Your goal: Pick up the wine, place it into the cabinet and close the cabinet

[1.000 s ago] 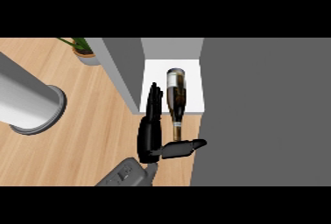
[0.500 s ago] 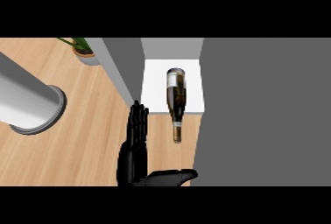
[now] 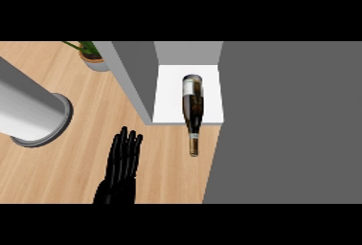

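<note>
since a moment ago my hand (image 3: 121, 167) has pulled back from the wine (image 3: 191, 111) and moved left, and the bottle has stayed where it was. it now lies on its side, alone, with its body on the white floor of the open cabinet (image 3: 170, 91) and its neck sticking out over the front edge above the wooden surface (image 3: 63, 172), cap end toward me. my fingers (image 3: 126, 148) are straight and released, holding nothing, pointing away from me over the surface, well apart from the bottle and left of its neck. i can't say from this view which of my hands it is. the cabinet's grey side wall (image 3: 134, 76) stands left of the bottle's body. a wide grey panel (image 3: 290, 124) fills the right side, just beside the bottle. a big grey cylinder (image 3: 32, 112) lies at the left, and a potted plant (image 3: 90, 55) sits at the far edge near the cabinet.
</note>
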### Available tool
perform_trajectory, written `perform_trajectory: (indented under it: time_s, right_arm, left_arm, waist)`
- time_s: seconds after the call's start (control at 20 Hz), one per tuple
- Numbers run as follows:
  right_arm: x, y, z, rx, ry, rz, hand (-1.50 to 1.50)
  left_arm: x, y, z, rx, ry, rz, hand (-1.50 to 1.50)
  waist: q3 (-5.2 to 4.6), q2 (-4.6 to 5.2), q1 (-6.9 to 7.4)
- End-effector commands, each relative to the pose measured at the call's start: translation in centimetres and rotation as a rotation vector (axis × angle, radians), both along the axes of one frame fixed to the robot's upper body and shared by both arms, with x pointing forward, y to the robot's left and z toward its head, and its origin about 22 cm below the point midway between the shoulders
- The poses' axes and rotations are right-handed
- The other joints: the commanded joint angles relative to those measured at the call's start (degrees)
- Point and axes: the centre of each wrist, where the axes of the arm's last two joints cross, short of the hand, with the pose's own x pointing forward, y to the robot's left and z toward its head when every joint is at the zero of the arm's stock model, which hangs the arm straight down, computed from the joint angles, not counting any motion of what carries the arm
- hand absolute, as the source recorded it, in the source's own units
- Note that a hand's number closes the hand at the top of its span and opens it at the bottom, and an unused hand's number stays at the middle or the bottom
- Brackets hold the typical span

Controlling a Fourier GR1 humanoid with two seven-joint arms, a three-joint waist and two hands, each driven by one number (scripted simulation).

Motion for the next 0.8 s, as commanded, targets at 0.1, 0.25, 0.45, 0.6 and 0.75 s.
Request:
perform_trajectory:
  time_s: [0.1, 0.25, 0.45, 0.6, 0.75]
  right_arm:
    - [-1.8, 0.4, 0.6, -0.008, -0.008, 0.127, 1.5]
    - [-2.5, -0.6, 1.2, -0.048, -0.021, 0.14, 1.5]
    - [-3.1, 1.2, 0.2, 0.043, 0.084, 0.238, 1.5]
    - [-3.0, 1.3, -0.9, 0.1, 0.139, 0.271, 1.5]
    - [-3.3, 2.4, -0.3, 0.089, 0.182, 0.308, 1.5]
  left_arm:
    - [-0.7, 2.8, 1.6, 0.014, -0.007, -0.087, -1.5]
    - [-2.2, 5.6, 2.7, 0.016, -0.022, -0.082, -1.5]
    - [-3.0, 6.5, 1.3, 0.032, -0.017, -0.07, -1.5]
    - [-2.2, 8.6, 1.7, 0.049, -0.021, -0.029, -1.5]
    - [-2.0, 10.3, 2.5, 0.021, -0.035, -0.002, -1.5]
  waist:
    - [-0.03, 0.07, -0.19]
    - [-0.03, 0.04, -0.03]
    - [-0.07, -0.01, 0.0]
    - [-0.03, 0.05, -0.06]
    - [-0.09, 0.04, 0.29]
